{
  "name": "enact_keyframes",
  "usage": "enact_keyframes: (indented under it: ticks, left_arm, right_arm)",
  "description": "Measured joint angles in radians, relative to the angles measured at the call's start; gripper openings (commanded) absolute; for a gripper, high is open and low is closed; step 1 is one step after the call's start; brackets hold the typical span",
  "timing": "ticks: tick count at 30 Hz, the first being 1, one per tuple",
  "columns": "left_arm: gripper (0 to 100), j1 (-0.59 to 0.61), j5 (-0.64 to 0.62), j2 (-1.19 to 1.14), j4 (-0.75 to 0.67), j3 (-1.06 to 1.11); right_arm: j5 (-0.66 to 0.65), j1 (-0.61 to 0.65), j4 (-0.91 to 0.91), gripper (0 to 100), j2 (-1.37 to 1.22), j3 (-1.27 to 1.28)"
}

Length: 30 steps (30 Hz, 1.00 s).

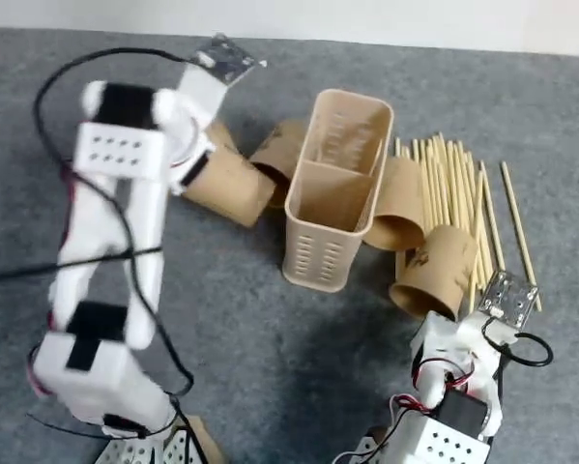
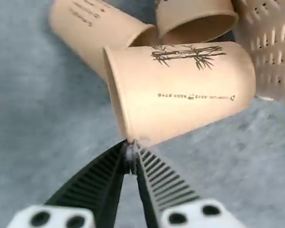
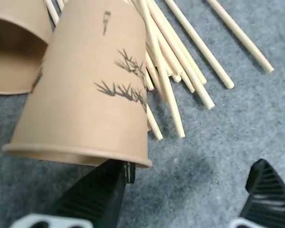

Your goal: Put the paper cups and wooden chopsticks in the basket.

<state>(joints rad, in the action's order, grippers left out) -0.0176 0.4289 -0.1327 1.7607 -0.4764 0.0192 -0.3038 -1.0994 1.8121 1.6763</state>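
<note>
A grey felt-like cover lies over the desk [image 1: 270,387], and a pale wall runs behind its far edge. You find the basket [image 1: 318,261] upright near the middle of the desk, with two compartments.

Your left gripper [image 2: 131,154] is closed, and its two fingers pinch the rim of a paper cup [image 2: 180,95]. This cup is held in the air on the left of the basket, close to it. Two other cups [image 2: 194,19] lie on their sides just behind it, toward the far edge.

Your right gripper [image 3: 194,168] is open, with the jaws wide apart. One finger [image 3: 109,185] sits at the rim of a second paper cup [image 3: 85,95]; the other finger stands over bare cover. This cup lies on the right of the basket, toward the near edge, and rests partly on the wooden chopsticks [image 3: 180,61]. The chopsticks are a loose bundle between the basket and the right edge. One more cup [image 1: 400,208] lies between the bundle and the basket wall.
</note>
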Motion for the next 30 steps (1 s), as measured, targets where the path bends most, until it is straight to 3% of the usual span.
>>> enact_keyframes:
  ticks: [7, 15, 20, 24, 30]
  left_arm:
    - [0, 0.118, 0.103, 0.176, 0.009, 0.002]
    - [0, 0.118, 0.112, 0.229, 0.009, -0.387]
    - [0, -0.009, 0.112, 0.181, 0.009, -0.591]
    - [0, -0.157, 0.097, 0.087, -0.006, -0.617]
    - [0, -0.25, 0.075, -0.101, -0.095, -0.617]
  right_arm:
    - [0.0, 0.0, 0.0, 36.8, 0.0, 0.0]
    - [0.0, 0.0, 0.0, 36.8, 0.0, 0.0]
    - [0.0, 0.0, 0.0, 36.8, 0.0, 0.0]
    - [0.0, 0.0, 0.0, 36.8, 0.0, 0.0]
    - [0.0, 0.0, 0.0, 36.8, 0.0, 0.0]
